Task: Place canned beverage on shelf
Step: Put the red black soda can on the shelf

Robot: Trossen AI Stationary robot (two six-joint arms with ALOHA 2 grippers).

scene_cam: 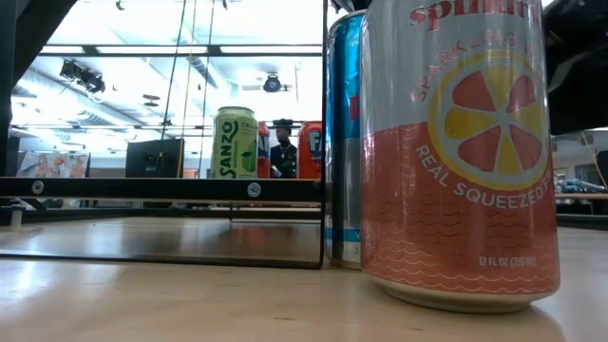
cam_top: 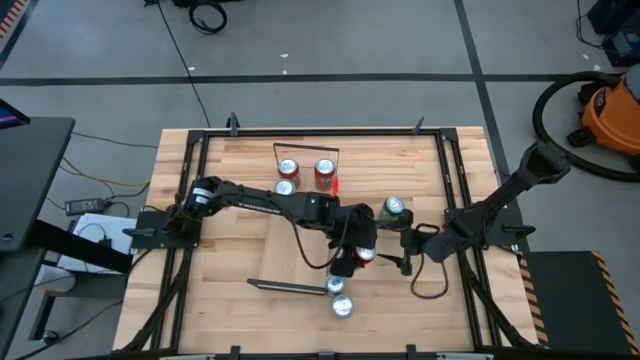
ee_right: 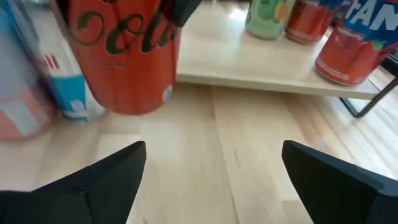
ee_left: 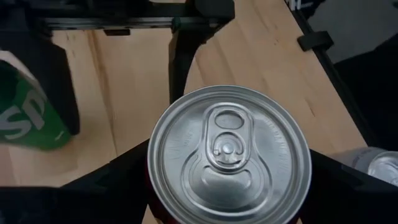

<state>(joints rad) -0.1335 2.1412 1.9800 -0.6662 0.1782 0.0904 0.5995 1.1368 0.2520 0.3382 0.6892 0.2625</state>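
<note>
Left gripper clamps red cola can by its sides, lifted mid-table, off the shelf; rigid, slick, likely full-heavy; right gripper spread, empty.

Your left gripper is reaching across mid-table with fingers clamping, while your right gripper is waiting beside it, fingers spread.

Two matte black jointed robot arms, left arm slim and segmented, right arm thicker at its pale grey shoulder, black cable looped beneath it, broad dark wedge-shaped fingers, white lettering on left arm
</note>
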